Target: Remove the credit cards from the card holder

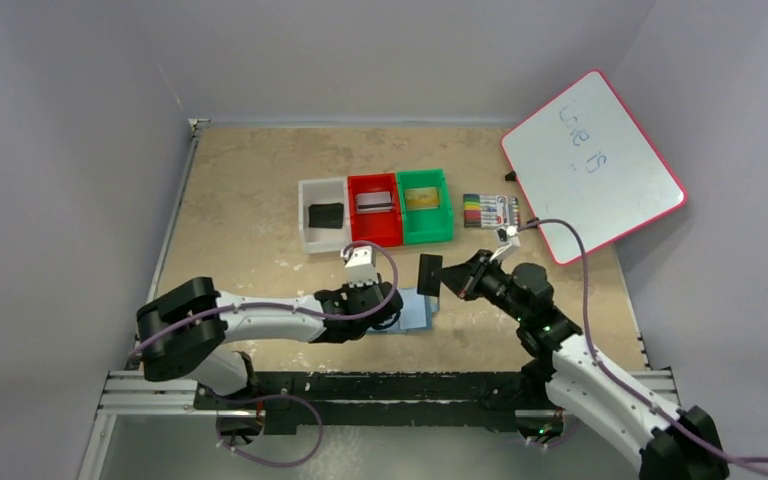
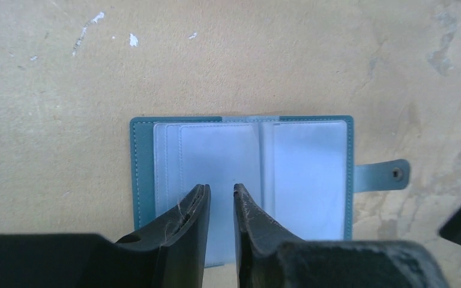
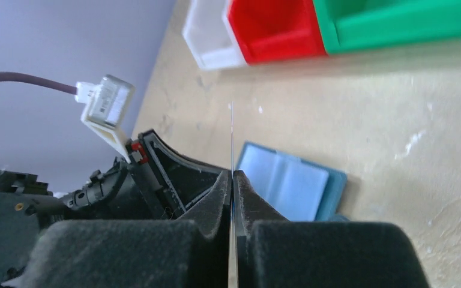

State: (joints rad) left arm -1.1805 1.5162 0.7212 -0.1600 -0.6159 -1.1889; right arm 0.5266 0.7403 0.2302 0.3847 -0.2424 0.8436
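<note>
Nearest the arm bases, the card holder (image 2: 306,180) lies open and flat on the tabletop (image 1: 250,190), just beyond the near edge and between the two arms. The left tool (image 2: 221,198) comes in over its near side with its jaws a little apart and nothing between them. The tips sit over the left pocket, probably to pin the holder so it does not lift or slide when a card is drawn out, though I cannot tell whether they actually press on it. The holder is a teal-blue folding wallet with pale-blue clear pockets on both leaves and a snap tab (image 2: 390,174) sticking out to the right. Every pocket in view looks empty. Just to the right and slightly farther off, the right tool (image 3: 233,180) is clamped tight on the held card (image 1: 428,272), a thin dark rectangle raised clear of the holder. It is gripped by one edge so that it shows only as a fine line from the wrist view, a grip that suits sliding it out and carrying it. Farther away stand three bins in a row. The white bin (image 1: 312,240) holds a dark card (image 1: 326,214), the red bin (image 1: 374,235) a silver-grey card (image 1: 374,202), and the green bin (image 1: 428,232) a gold card (image 1: 421,198). This suggests the held card is among the last to come out. Right of the bins lies a marker pack (image 1: 490,210), and beyond it a whiteboard (image 1: 592,165) leans at the far right.
</note>
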